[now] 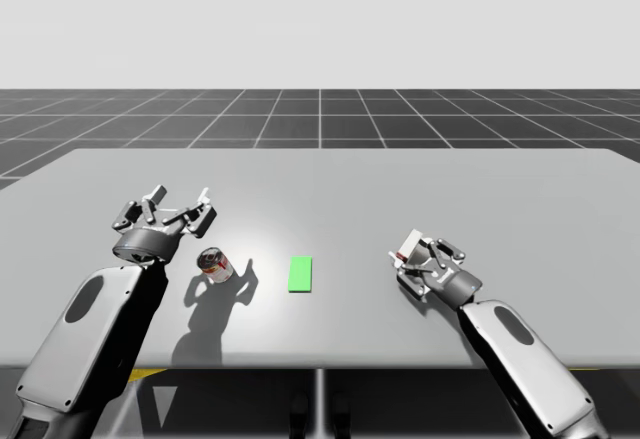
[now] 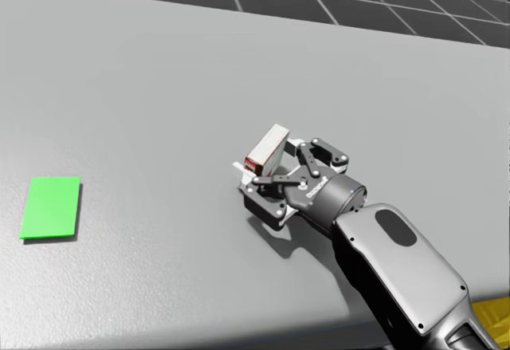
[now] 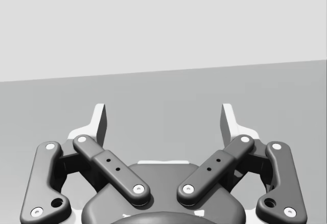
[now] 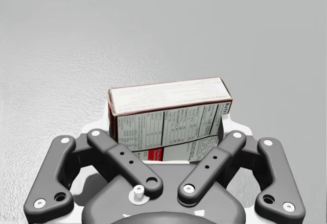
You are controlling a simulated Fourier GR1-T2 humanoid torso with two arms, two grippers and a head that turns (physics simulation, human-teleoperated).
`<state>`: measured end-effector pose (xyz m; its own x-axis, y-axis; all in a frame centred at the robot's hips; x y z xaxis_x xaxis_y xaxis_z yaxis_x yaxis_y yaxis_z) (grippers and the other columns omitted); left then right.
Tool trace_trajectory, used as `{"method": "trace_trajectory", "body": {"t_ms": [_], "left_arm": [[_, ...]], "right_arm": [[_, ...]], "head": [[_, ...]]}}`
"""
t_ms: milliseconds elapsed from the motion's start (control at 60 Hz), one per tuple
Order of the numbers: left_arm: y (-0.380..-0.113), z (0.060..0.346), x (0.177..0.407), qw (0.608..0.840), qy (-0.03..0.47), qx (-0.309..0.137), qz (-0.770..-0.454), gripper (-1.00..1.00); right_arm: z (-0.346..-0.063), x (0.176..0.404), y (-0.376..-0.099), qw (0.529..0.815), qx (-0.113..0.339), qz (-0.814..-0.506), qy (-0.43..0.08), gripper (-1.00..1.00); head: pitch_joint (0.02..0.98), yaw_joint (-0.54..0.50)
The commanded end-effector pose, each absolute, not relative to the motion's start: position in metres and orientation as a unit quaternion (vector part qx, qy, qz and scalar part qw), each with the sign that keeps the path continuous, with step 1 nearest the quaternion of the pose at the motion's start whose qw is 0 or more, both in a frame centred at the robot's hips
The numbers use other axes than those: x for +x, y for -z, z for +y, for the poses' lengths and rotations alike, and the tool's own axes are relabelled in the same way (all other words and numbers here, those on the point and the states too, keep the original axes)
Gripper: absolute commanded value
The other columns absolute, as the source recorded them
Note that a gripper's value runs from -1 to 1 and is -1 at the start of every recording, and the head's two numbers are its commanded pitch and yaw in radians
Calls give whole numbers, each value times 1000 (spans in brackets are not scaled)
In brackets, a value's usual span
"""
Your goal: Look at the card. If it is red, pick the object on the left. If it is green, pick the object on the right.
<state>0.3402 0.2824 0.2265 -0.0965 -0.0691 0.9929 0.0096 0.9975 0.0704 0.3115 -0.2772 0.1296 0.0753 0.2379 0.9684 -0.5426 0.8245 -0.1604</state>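
Pale grey worktop (image 1: 520, 189) fills the scene, with a dark gridded floor (image 1: 320, 109) behind it and a blank light background above. At the middle of the worktop lies a flat green card (image 1: 301, 273), apart from everything else. To the card's left sits a small dark can (image 1: 214, 263) with a red band; it looks tilted, though its exact pose is hard to tell. To the card's right, a white and red box (image 2: 267, 149) is held in my right gripper (image 2: 264, 176), which lies low over the worktop. The right wrist view shows the box between the two fingers, which pinch it from both sides, its printed face towards the camera. In the head view the box slants upward out of the fingers, with a shadow beneath the gripper; whether the box is fully clear of the surface cannot be told. My left gripper (image 1: 178, 205) hovers above the worktop just behind and to the left of the can, not touching it, with its fingers (image 3: 100, 124) spread wide and nothing between them. Since the card is green, the task calls for the object on the right, so the box is the correct choice and the grasp appears made. The step in hand is likely the lift. The next move calls for raising the right arm straight up with a firm pinch, so the slanted box does not slip, while the left arm keeps away from the can.
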Motion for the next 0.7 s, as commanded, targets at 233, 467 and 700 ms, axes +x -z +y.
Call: {"method": "trace_trajectory", "body": {"t_ms": [233,467,700], "left_arm": [[-225,281,340,673,30,21,-739,-1000],[-224,282,340,673,31,21,-738,-1000],[-224,281,340,673,31,22,-738,-1000]], "right_arm": [[-281,307,-114,740,94,-622,-237,1000],[-281,307,-113,738,95,-624,-237,1000],[-285,307,-123,730,89,-635,-234,1000]], "head": [[624,-368],[462,-398],[426,-409]]}}
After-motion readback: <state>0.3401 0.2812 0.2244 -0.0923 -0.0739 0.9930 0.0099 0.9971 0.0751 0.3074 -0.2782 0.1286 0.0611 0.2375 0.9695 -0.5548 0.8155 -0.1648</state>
